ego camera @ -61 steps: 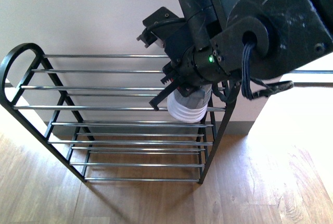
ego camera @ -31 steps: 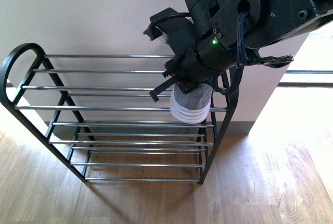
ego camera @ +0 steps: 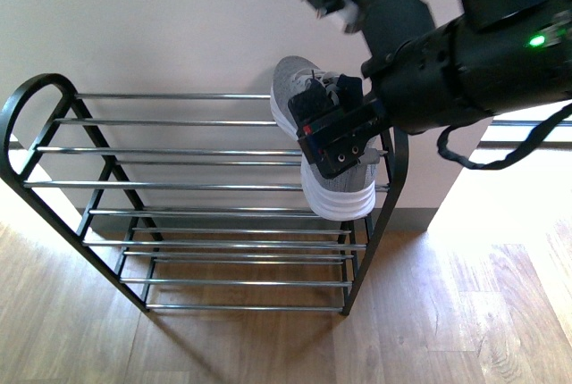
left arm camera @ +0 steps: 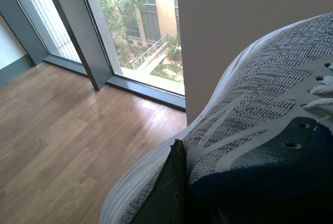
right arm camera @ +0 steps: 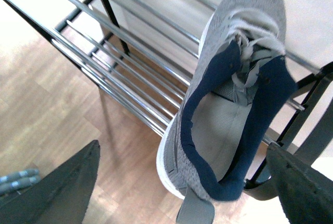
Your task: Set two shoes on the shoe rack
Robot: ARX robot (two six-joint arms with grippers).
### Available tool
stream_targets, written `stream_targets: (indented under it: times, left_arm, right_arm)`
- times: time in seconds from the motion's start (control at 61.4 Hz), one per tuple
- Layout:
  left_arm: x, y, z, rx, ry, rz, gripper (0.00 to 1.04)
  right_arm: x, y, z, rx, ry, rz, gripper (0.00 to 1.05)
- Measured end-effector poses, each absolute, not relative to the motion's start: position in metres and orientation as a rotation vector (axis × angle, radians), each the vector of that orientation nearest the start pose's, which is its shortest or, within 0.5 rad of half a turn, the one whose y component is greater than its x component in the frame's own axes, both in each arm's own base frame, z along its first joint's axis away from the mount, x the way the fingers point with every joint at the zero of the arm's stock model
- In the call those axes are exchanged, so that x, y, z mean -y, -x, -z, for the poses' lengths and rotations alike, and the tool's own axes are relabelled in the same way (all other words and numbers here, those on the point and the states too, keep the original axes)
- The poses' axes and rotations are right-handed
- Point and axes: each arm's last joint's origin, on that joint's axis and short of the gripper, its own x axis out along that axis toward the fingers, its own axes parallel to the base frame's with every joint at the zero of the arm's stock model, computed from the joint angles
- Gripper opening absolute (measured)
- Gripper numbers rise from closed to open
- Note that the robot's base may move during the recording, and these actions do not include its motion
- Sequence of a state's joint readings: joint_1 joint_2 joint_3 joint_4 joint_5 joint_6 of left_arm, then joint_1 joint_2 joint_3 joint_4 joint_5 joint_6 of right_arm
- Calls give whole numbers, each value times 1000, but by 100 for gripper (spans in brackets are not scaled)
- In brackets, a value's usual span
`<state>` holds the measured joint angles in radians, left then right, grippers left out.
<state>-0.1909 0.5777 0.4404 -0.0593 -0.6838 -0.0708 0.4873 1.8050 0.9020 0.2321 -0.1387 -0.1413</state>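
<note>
A grey sneaker (ego camera: 332, 189) with a white sole and navy lining lies tilted over the right end of the shoe rack (ego camera: 179, 186). Its toe points up at the wall above the top rods and its heel hangs lower, over the front. My left gripper (ego camera: 335, 138) is shut on another sneaker, outside the overhead view. In the left wrist view one dark finger (left arm camera: 174, 182) presses that sneaker's (left arm camera: 270, 94) knit side. My right gripper (right arm camera: 182, 195) stands open, its fingers wide apart either side of the sneaker's (right arm camera: 218, 125) heel, over the rack (right arm camera: 130, 73).
The rack stands against a pale wall (ego camera: 161, 18) on a wooden floor (ego camera: 447, 330). Its black rounded side piece (ego camera: 36, 98) is at the far left. Floor-length windows (left arm camera: 140, 21) show in the left wrist view. A pale blue ribbed thing (right arm camera: 18, 178) lies on the floor at the right wrist view's edge.
The sneaker hung below the gripper in front of the rack's right end. It has been set down on the rack and turned, toe now up by the wall. The arm has swung up and to the right.
</note>
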Motion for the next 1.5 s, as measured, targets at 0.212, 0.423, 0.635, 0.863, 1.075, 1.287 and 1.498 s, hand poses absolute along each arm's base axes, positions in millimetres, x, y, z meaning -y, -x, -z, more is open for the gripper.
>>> stream_targets:
  times: [0.212,0.423,0.635,0.863,1.075,1.287,1.498]
  left_arm:
    - [8,-139,-256,-162,-15,-497,2]
    - [8,-139,-256,-162,-15,-496,2]
    - [8,-139,-256,-162,-15,-497,2]
    - [8,-139,-256,-163,-14,-494,2]
    - [8,-139,-256,-162,-15,-502,2]
    - [8,-139,-256,-163,-15,-495,2]
    - [8,-139,-256,-163,-14,-495,2]
  right_arm:
    - [-129,-273,-191,-397,157,-624,96]
    - [-84,-235,-218,-215,87,-574,96]
    - [-45,-206,-218,-106,-4,-491,96]
    - [-40,-201,-213,-55,-23,-309,88]
    - [-24,-182,-200,-7,-7,-1,56]
    - [-16,-163,-188,-9,-6,-6,19]
    - [-3,-148,-179,-13,-3,-14,2]
